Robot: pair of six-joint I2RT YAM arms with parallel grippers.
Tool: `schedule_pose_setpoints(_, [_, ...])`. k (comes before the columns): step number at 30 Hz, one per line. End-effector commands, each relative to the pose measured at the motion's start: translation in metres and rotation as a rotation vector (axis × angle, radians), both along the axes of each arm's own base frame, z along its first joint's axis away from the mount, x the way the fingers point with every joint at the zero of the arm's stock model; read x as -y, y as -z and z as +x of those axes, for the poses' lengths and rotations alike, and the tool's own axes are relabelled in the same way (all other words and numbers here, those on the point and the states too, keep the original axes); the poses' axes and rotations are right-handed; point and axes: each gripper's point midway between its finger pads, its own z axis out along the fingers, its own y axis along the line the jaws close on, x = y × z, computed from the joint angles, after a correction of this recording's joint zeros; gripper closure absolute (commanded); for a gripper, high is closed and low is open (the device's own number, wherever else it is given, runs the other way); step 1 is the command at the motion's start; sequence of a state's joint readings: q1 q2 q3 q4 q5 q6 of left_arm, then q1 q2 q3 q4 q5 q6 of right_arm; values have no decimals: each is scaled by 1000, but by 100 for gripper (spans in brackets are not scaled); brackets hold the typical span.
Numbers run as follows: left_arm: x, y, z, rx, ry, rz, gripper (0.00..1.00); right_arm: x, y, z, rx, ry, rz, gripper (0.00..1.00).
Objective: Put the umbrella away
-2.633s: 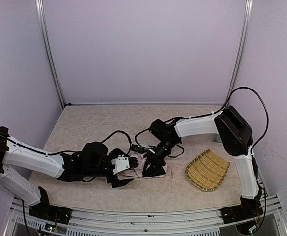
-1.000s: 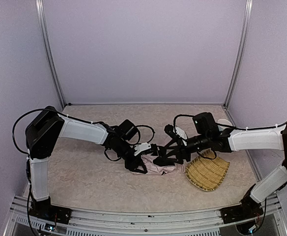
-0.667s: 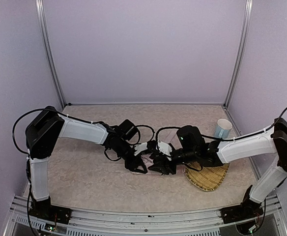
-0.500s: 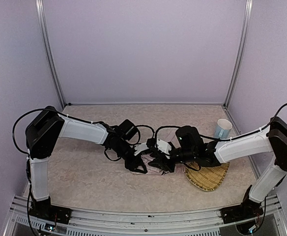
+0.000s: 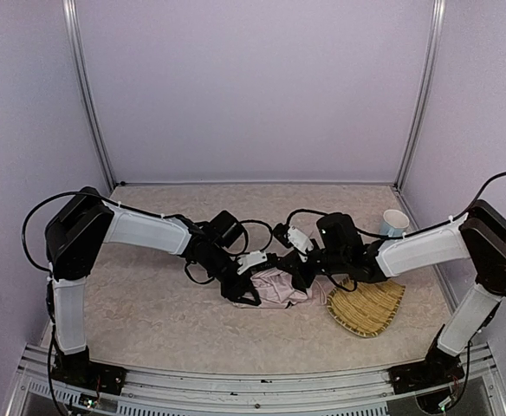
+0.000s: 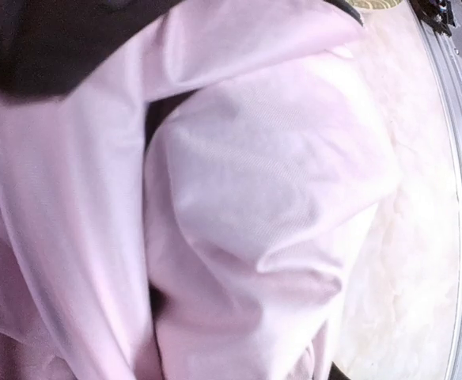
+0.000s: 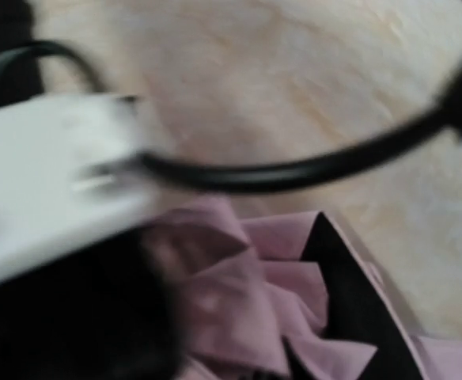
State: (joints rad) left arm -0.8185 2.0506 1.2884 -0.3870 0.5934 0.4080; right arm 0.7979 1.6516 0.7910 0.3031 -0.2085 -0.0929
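Table [image 5: 149, 321]: pale, marbled top, boxed in by lilac walls [image 5: 253, 87] on three sides.

Both arms reach inward and meet over the middle of the table, left arm from the left, right arm from the right.

Umbrella [image 5: 277, 284]: collapsed in a crumpled heap, flat on the table at centre, directly between the two arms. Pale pink outside, with black lining showing at folds and edges. Shaft and handle not visible.

Woven straw tray [image 5: 370, 310]: on the table just right of the umbrella, near edge tilted up slightly. The right forearm crosses above its far edge.

Cup [image 5: 395, 223]: small, pale, upright near the right rear corner, well apart from the umbrella.

Left gripper [image 5: 244, 293]: down on the left edge of the fabric heap. Its wrist camera is filled with pink cloth and a patch of black lining; fingers not visible, but partly open.

Right gripper [image 5: 305, 270]: at the right upper edge of the heap, close to the left one. Wrist view is blurred: a black cable [image 7: 294, 170] crosses it, with pink and black folds below. Opening cannot be told.
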Motion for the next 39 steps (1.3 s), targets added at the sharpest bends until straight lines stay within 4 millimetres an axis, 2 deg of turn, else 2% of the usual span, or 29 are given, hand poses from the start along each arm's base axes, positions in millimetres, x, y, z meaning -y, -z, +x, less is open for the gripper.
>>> schedule_pose_setpoints(1, [-60,65,-55,-206,-2,300,66,14,17,31,-144,109,39,100])
schedule_pose_setpoints(7, [-58,64,-58,-195,16,300,66,25,52,56,-344,196,35,100])
schedule_pose_setpoints(11, [-60,64,-58,-188,11,306,67,54,87,70,-506,300,29,100])
schedule_pose_setpoints(15, [-60,63,-52,-187,-10,301,69,61,105,68,-587,317,-10,100])
schedule_pose_setpoints(20, [-61,62,-46,-192,-28,298,74,59,108,58,-661,287,-26,99])
schedule_pose_setpoints(22, [-62,62,-47,-197,-26,297,74,62,99,61,-648,288,-17,94])
schedule_pose_setpoints(24, [-62,63,-47,-203,-23,298,74,63,81,65,-618,283,15,80])
schedule_pose_setpoints(28, [-62,66,-50,-231,-18,299,75,58,21,67,-486,202,95,68])
schedule_pose_setpoints(30, [-62,66,-52,-247,-12,295,75,59,-4,65,-406,172,113,64])
schedule_pose_setpoints(32, [-62,66,-52,-264,-11,286,75,64,-21,61,-305,149,102,62])
schedule_pose_setpoints(35, [-62,66,-50,-279,-18,286,75,67,-36,45,-134,109,38,59])
schedule_pose_setpoints(39, [-63,66,-50,-294,-23,288,75,47,-47,-4,125,-72,-58,54])
